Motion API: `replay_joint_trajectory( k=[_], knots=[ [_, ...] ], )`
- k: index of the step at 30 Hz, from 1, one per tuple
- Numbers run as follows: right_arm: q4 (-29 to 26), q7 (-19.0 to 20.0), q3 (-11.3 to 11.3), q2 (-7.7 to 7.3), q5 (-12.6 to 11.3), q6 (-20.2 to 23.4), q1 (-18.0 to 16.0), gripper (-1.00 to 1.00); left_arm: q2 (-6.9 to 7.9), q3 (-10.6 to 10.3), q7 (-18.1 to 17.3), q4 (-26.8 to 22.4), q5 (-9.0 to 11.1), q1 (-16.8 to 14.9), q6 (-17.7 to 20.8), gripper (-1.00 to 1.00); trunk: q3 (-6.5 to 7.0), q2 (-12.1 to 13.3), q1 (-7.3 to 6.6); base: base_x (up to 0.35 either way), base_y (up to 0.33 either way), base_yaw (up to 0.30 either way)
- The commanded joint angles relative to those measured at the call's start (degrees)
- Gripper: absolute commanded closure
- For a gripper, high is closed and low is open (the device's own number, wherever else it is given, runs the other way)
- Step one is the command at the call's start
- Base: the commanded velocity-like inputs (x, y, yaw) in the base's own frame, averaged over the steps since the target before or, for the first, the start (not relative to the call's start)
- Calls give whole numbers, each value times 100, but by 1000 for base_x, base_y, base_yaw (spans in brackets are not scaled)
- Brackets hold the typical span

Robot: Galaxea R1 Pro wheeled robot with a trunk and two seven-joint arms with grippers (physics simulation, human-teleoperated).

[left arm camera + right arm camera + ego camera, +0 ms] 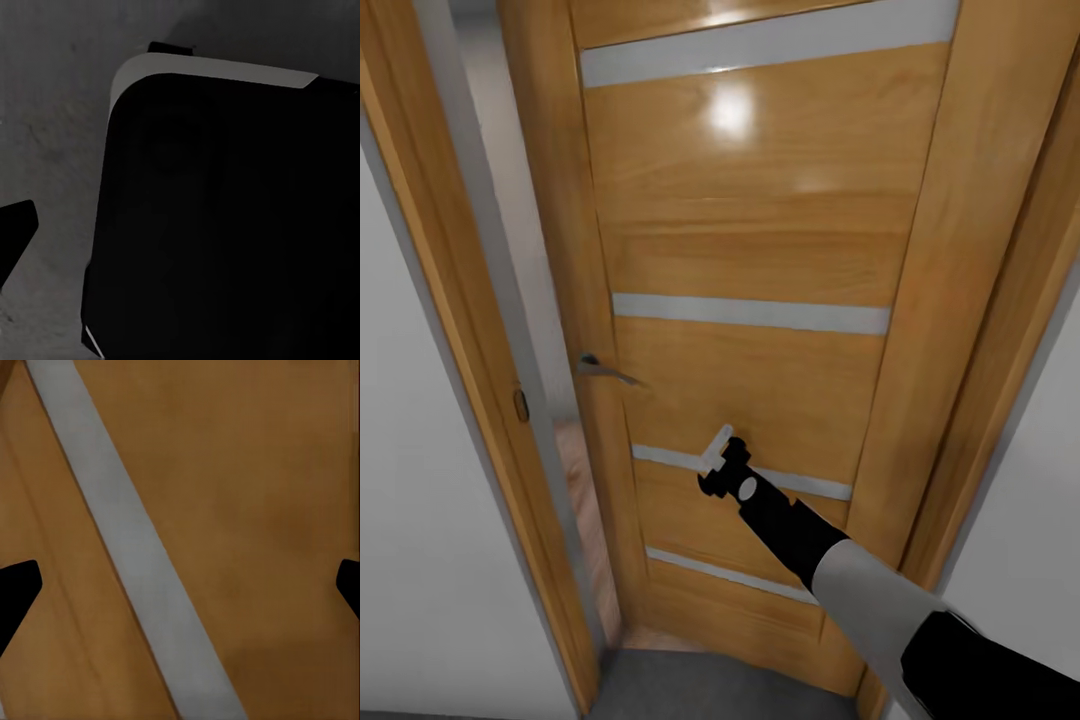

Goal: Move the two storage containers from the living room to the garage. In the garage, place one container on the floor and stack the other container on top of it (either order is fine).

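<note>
Left to right: the door frame (430,330), a slim gap, the handle (605,371), then the orange door (760,230). The right gripper (717,452), fingers spread, probably touches it; push steadily low. No containers here.

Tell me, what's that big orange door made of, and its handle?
The door looks like glossy varnished wood: grain lines run across it and a bright light glints near its top. Pale matt grey strips cross it. The handle looks like dull grey metal, though it's too small to be sure.
</note>
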Motion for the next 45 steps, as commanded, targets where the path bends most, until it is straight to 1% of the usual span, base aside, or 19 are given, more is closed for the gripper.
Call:
replay_joint_trajectory(
  k=[1, 13, 22, 25, 29, 31, 32, 33, 35, 36, 37, 41, 45],
  knots=[
    [-25, -50, -11, 0, 140, 34, -42, -100, 5, 2, 3, -2, 35, 0, -6, -100, -4, -3, 2, 272, 0, 0],
    [-45, -172, -9, 0, 142, 67, -44, -100, 14, 3, 2, -4, 39, 0, -10, -100, -4, -3, 2, 313, 0, 0],
    [-51, -460, -9, 0, 99, 246, -75, -100, 14, 6, 3, -4, 39, 0, -10, -100, -4, -3, 2, 321, 0, 0],
    [8, -586, -14, 0, 23, 311, -290, -100, 14, 9, 3, -4, 39, 0, -10, -100, -4, -3, 2, 321, 0, 0],
    [29, -675, -18, 0, 8, 319, -333, -100, 14, 9, 3, -4, 39, 0, -10, -100, -4, -3, 2, 321, 0, 0],
    [167, -708, -25, 0, -1, 326, -466, -100, 14, 10, 3, -4, 39, 0, -10, -100, -4, -3, 2, 314, 0, 0],
    [291, -722, -33, 0, -6, 332, -605, -100, 14, 10, 3, -4, 39, 0, -10, -100, -4, -3, 2, 306, 0, 0],
    [442, -755, -43, 0, -70, 336, -758, -100, 14, 10, 3, -4, 39, 0, -10, -100, -4, -3, 2, 298, 0, 0],
    [520, -805, -47, 0, -270, 379, -838, -100, 14, 10, 3, -4, 39, 0, -10, -100, -4, -3, 2, 294, 0, 0],
    [531, -820, -48, 0, -328, 408, -859, -100, 14, 10, 3, -4, 39, 0, -10, -100, -4, -3, 2, 291, 0, 0],
    [566, -869, -53, 0, -615, 576, -984, -100, 14, 9, 3, -4, 36, 0, -10, -100, -4, -3, 2, 266, 0, 0],
    [601, -936, -69, 0, -826, 680, -1061, -100, 13, 9, 3, -4, 38, 0, -10, -100, -4, -3, 2, 245, 0, 0],
    [739, -1059, -89, 0, -867, 704, -1076, -100, 9, 10, 3, -4, 38, 0, -10, -100, -4, -3, 2, 215, 0, 0]
  ],
)
